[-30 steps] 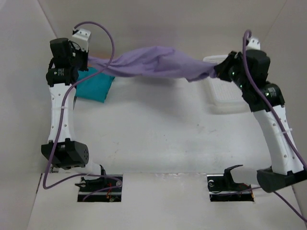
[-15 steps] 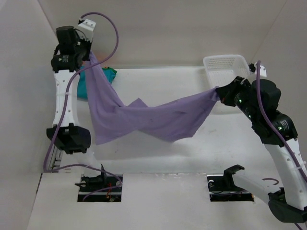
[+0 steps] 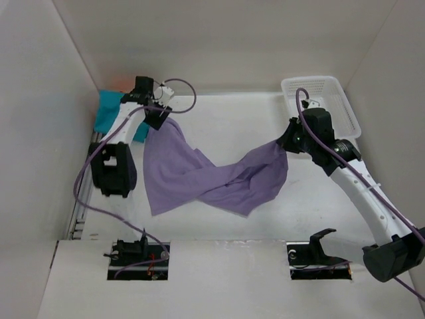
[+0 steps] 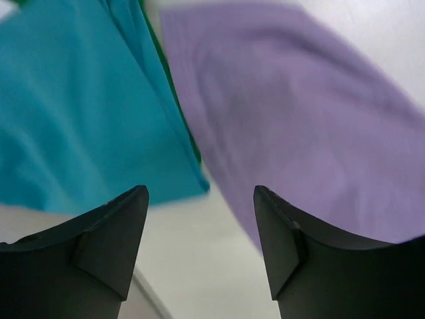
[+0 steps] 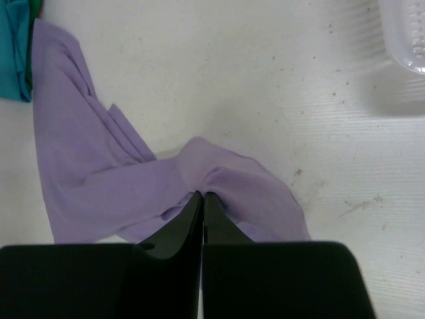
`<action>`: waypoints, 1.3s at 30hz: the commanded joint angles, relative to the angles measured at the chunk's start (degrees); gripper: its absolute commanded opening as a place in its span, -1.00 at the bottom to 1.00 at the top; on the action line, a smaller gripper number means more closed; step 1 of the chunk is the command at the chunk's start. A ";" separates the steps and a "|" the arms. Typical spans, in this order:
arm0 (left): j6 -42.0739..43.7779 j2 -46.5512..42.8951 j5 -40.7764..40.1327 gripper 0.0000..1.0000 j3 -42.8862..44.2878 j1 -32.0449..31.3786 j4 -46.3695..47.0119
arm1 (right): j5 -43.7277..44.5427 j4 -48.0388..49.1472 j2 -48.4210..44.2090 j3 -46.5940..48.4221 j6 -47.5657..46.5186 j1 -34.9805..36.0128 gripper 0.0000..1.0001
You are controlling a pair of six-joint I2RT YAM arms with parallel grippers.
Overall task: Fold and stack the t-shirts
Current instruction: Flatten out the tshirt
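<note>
The lavender t-shirt (image 3: 206,176) lies twisted across the table, with one half spread at the left and the other bunched toward the right. My right gripper (image 3: 287,141) is shut on its right corner (image 5: 226,179), the fingertips (image 5: 202,194) pinching the cloth well above the table. My left gripper (image 3: 159,118) hangs open over the shirt's top-left corner (image 4: 312,133), with only bare table between its fingers (image 4: 201,199). A folded teal t-shirt (image 3: 106,114) lies at the back left, with a dark green edge (image 4: 191,143) showing under it. A sliver of orange (image 3: 117,89) shows behind it.
A white lattice basket (image 3: 332,100) stands at the back right, and its corner shows in the right wrist view (image 5: 405,33). White walls close in the table on the left, back and right. The teal pile (image 5: 13,46) lies against the left wall.
Both arms have come down and laid the lavender shirt on the table. My left gripper has opened and let go of its corner. The right one has kept its grip.
</note>
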 commanded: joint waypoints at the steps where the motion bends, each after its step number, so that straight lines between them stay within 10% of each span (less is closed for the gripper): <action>1: 9.36 -24.18 2.77 0.29 -12.69 -0.45 0.70 | -0.60 6.64 -1.72 -0.46 0.87 -0.23 -1.00; 7: 34.86 -50.99 2.87 0.28 -52.25 -8.68 -10.44 | -0.25 7.61 -4.27 -4.85 0.70 -2.86 -0.99; 11: 31.65 -56.74 1.37 0.33 -62.84 -23.44 -12.66 | -1.13 8.40 -4.89 -6.96 0.78 -4.71 -0.99; 18: 23.91 -45.78 0.14 0.26 -67.06 -33.14 -9.68 | -0.69 8.58 -7.08 -8.80 1.40 -4.53 -0.97; 27: 20.65 -38.90 -6.19 0.22 -69.44 -29.55 -2.65 | -0.87 8.58 -10.95 -12.15 2.80 -5.59 -0.96; 33: 16.70 -33.90 -5.75 -0.83 -68.04 -24.28 0.42 | -1.31 9.54 -8.41 -12.50 2.54 -5.59 -0.97; 39: 13.10 -30.39 -5.84 -1.00 -50.68 -10.67 5.00 | -4.73 11.74 2.20 -5.42 0.70 -8.39 -0.97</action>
